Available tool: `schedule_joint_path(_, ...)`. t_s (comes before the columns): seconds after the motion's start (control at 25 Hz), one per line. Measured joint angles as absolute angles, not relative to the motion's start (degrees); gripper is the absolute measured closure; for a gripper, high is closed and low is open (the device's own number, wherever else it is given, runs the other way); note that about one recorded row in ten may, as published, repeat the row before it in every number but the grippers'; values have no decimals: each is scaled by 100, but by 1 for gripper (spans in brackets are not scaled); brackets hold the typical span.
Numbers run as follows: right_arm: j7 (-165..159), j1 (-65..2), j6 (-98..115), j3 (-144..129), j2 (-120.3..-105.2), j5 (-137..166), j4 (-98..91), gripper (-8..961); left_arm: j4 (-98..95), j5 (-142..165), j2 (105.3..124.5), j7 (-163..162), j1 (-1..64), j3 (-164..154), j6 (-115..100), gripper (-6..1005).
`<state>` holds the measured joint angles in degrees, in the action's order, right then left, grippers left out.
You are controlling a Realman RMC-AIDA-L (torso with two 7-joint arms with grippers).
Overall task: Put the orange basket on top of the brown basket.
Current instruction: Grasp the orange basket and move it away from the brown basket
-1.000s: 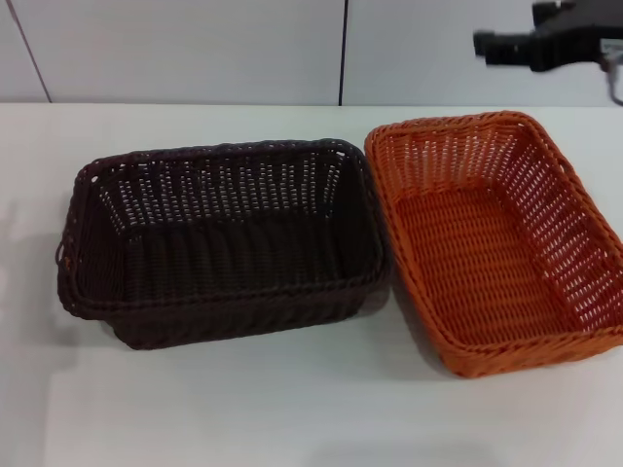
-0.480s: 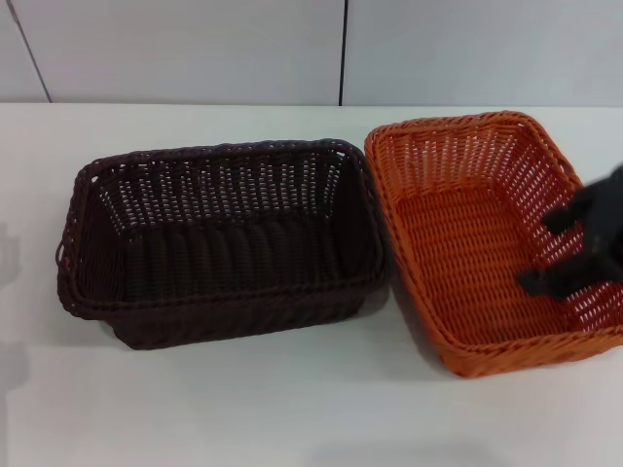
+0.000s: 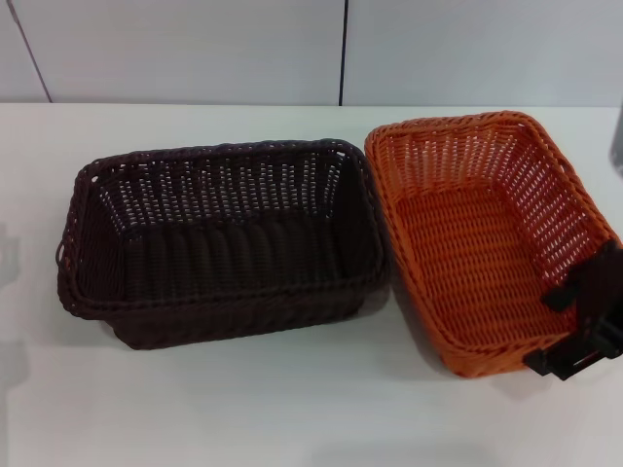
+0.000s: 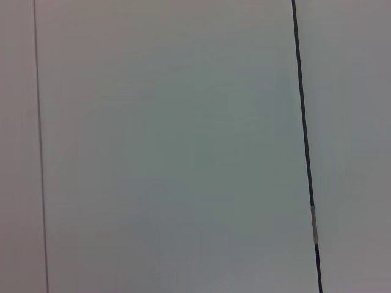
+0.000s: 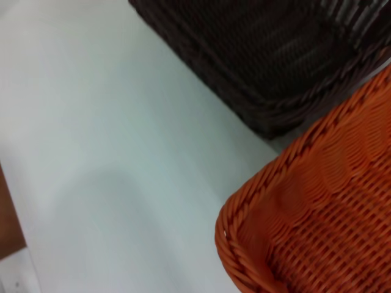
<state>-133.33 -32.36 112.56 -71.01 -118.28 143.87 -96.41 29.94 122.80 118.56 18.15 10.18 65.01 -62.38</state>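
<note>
Two baskets sit side by side on the white table [image 3: 243, 409], and neither holds anything. The orange basket [image 3: 477, 243] stands at the right, upright, its floor bare. The brown basket [image 3: 219, 243] stands to its left, also upright and bare inside; its short side and the orange basket's long side are touching or very nearly so along the middle of the scene. In the right wrist view the orange basket's braided corner [image 5: 305, 213] fills the close part of the picture, with the brown basket's wall [image 5: 263, 67] beyond it across a strip of table.

Change noted: one second ago the right gripper was high at the far right, above the table's far edge; half a second ago it was over the orange basket's right side; now the right gripper [image 3: 581, 326] is at the basket's near-right corner, low, against the rim. Its jaws are apart, not clamped on the rim; the dark parts overlap the rim. Judgement: this is the approach to a grasp on that corner; the lift and the placing on the brown basket are not yet begun.

Left arm: absent from the head view; its wrist camera shows only a pale panelled wall [image 4: 171, 146], so it appears parked.
</note>
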Motion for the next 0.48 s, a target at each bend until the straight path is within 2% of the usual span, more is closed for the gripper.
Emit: schedule_joint_path(0.48,-13311,-3386,10542,-7942,-11857,14773,-8681,188,2977,12285,11865,1810,1001,6495,-6210,323)
